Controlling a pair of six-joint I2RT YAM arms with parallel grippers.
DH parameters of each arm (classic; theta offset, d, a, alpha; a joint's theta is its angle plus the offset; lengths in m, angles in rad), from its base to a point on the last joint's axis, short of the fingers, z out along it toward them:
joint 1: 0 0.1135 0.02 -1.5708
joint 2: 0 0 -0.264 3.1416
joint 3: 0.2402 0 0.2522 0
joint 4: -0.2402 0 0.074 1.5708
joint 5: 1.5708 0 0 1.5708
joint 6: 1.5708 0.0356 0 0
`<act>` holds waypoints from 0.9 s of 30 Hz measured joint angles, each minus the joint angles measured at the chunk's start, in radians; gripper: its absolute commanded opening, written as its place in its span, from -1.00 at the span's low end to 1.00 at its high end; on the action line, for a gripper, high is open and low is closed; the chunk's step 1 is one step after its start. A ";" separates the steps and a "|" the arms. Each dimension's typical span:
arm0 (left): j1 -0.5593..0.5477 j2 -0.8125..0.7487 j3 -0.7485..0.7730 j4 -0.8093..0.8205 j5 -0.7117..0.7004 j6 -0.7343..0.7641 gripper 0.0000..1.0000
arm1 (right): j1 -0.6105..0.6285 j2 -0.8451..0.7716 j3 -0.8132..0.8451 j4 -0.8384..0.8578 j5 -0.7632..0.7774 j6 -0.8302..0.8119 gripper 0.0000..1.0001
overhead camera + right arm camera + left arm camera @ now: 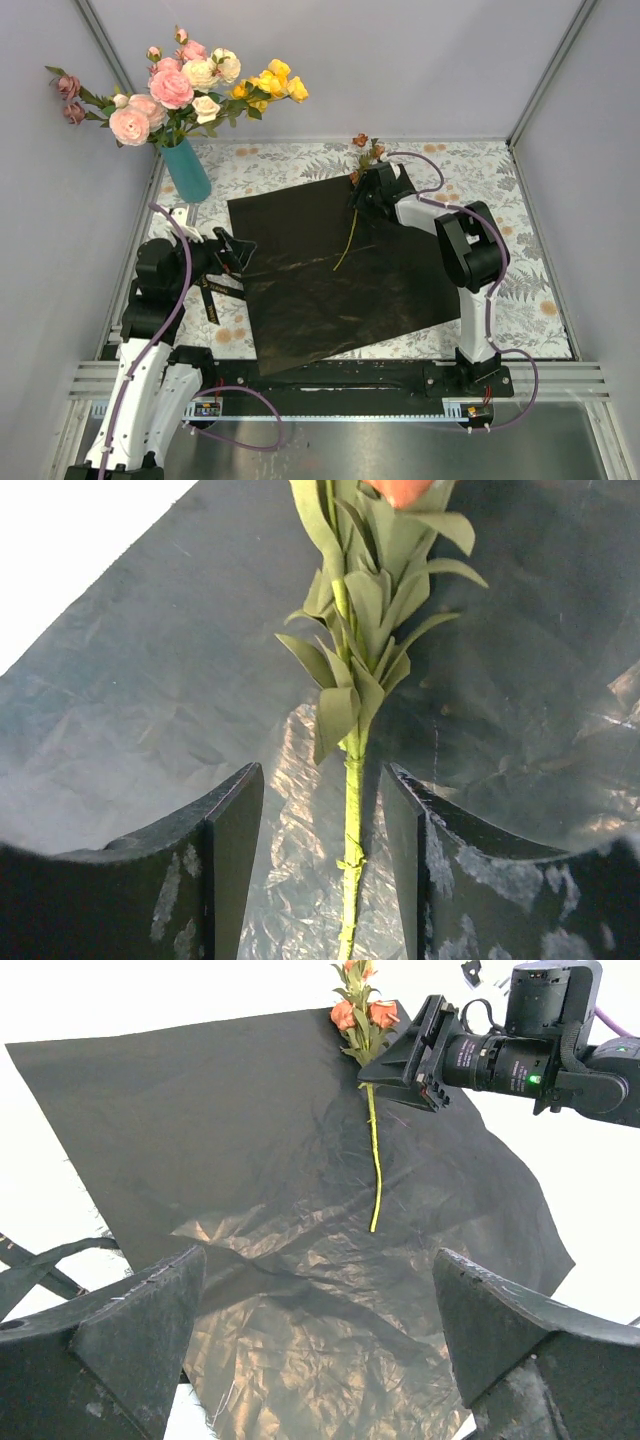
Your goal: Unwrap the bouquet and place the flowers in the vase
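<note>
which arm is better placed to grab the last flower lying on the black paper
Right. The right gripper straddles the flower just below its leaves, jaws open either side of the stem. The left gripper sits open at the black paper's left edge, away from the stem.

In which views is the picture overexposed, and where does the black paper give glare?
Left wrist view: the tablecloth around the black paper is burnt out to plain white; a brownish sheen lies on the paper's near creases. Right wrist view: white upper-left corner, bright glare beside the stem. Top view: even light, the print readable, only faint sheen.
</note>
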 measured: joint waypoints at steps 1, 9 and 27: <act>-0.002 -0.002 0.000 -0.004 -0.003 0.000 0.98 | 0.000 0.005 0.003 -0.008 -0.004 0.006 0.18; -0.006 -0.016 0.000 -0.014 -0.069 -0.009 0.98 | -0.001 0.058 0.082 -0.082 -0.037 0.022 0.09; -0.006 -0.032 0.000 -0.012 -0.057 -0.011 0.94 | -0.016 0.070 0.055 -0.016 -0.119 0.013 -1.00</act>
